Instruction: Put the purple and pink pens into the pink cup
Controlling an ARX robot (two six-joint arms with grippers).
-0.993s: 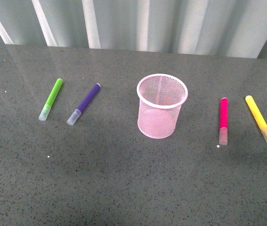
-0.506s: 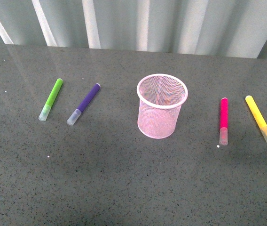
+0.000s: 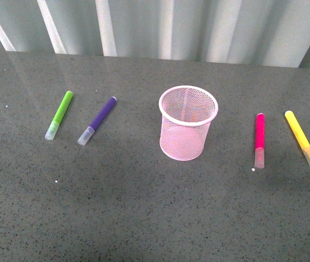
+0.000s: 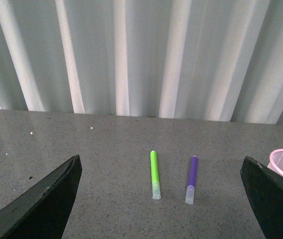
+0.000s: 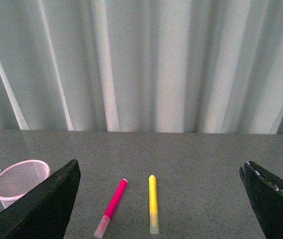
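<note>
The left gripper [image 4: 159, 158] hangs above the table [image 3: 144, 213] with its two dark fingers [image 4: 47, 199] spread wide and nothing between them; the right gripper [image 5: 159, 162] is held the same way, fingers [image 5: 42, 204] far apart and empty; neither arm reaches into the front view. The pink cup [image 3: 182, 139] stands upright near the middle of the grey speckled table, its mesh wall narrowing toward the base, its rolled rim facing up. The purple pen [image 3: 97, 120] lies flat well to the left of the cup, slanted, its clear cap at the end nearer the robot; the lime-green marker [image 3: 59, 114] lies further left of the cup, roughly parallel to the purple one and apart from it. The pink pen [image 3: 260, 140] lies flat well to the right of the cup, almost straight on, clear cap toward the robot; the yellow marker [image 3: 302, 137] lies beyond it, further right of the cup, not touching it. Both pens are on the table, not yet in the cup; behind the cup, at the table's far edge, hangs a pale pleated backdrop [image 3: 166, 27].
</note>
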